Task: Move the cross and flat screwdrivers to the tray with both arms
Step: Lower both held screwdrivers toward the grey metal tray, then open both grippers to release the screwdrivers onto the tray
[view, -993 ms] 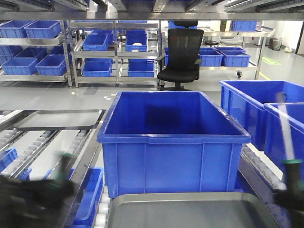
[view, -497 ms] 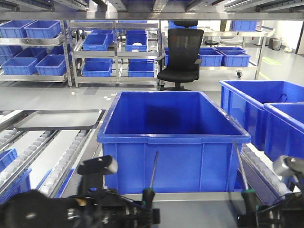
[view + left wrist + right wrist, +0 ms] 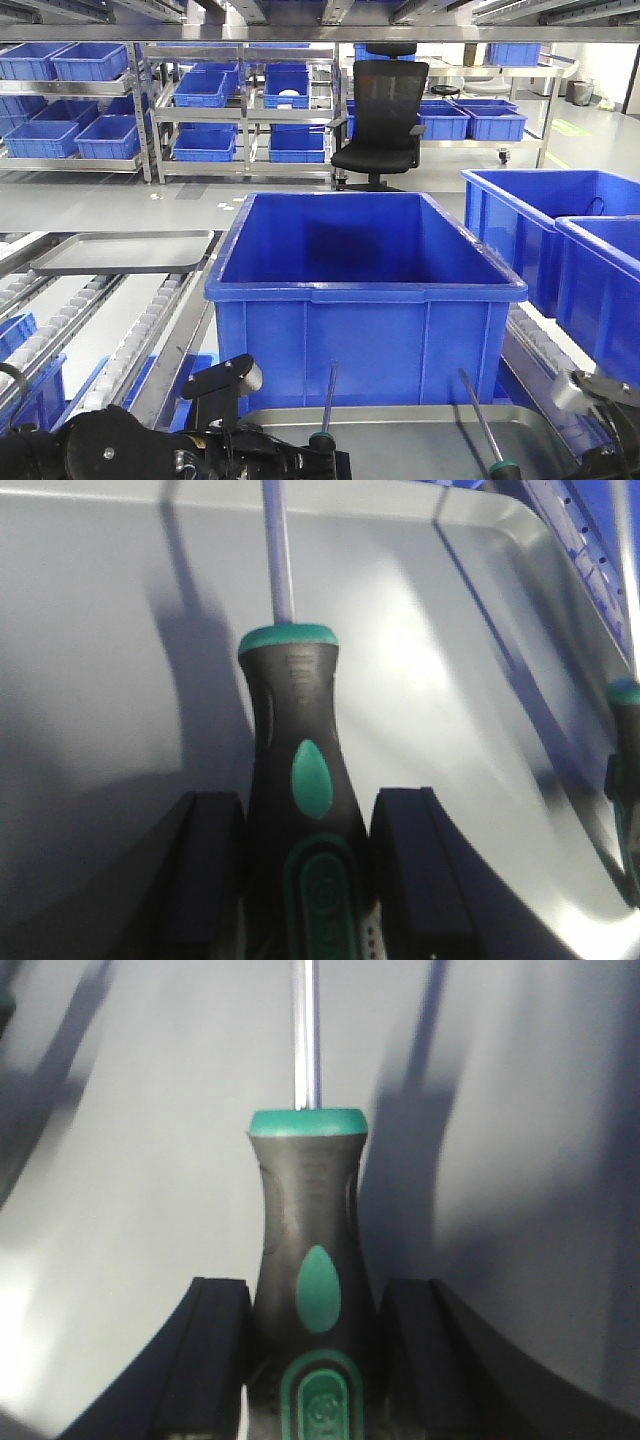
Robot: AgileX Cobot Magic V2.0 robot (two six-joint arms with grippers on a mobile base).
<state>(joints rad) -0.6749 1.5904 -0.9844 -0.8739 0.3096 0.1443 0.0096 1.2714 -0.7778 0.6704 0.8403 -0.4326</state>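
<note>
I see the left hand (image 3: pixel 305 880) clamped on a black-and-green-handled screwdriver (image 3: pixel 297 780), and the right hand (image 3: pixel 315 1360) clamped on a matching black-and-green screwdriver (image 3: pixel 312 1250). Both shafts hang over the large dull-grey metal tray (image 3: pixel 400 440) at bottom centre.

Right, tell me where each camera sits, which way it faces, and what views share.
Front view: on the robot, facing forward over the tray to the blue bin; both arms show below.
Left wrist: behind the left hand, looking along its screwdriver onto the tray.
Right wrist: behind the right hand, along the right screwdriver.
All share the tray and screwdrivers.
</note>
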